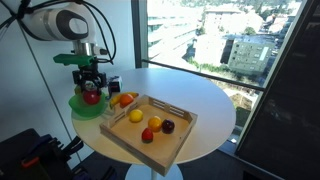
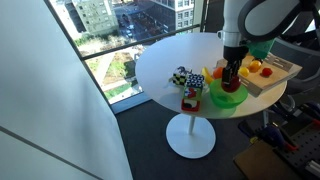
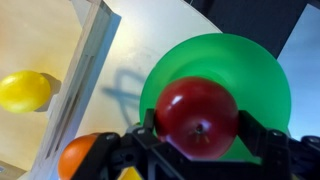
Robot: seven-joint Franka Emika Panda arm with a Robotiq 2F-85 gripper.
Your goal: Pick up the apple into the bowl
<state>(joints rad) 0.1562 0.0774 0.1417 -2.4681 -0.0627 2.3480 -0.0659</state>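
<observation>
Fingers [image 3: 148, 130] of the gripper [image 1: 91, 85] open around the red apple [image 3: 197, 117], letting it go into the hollow of the green bowl [image 3: 255, 70], which sits on the round white table [image 1: 200, 100] just beside the wooden tray [image 3: 88, 70] with a yellow fruit [image 3: 22, 90] inside.

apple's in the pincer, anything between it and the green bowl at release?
Nothing visible. In the wrist view the pincer lets the apple go into the green bowl, and the bowl's inside around the apple shows bare. The orange fruit sits outside the rim.
</observation>
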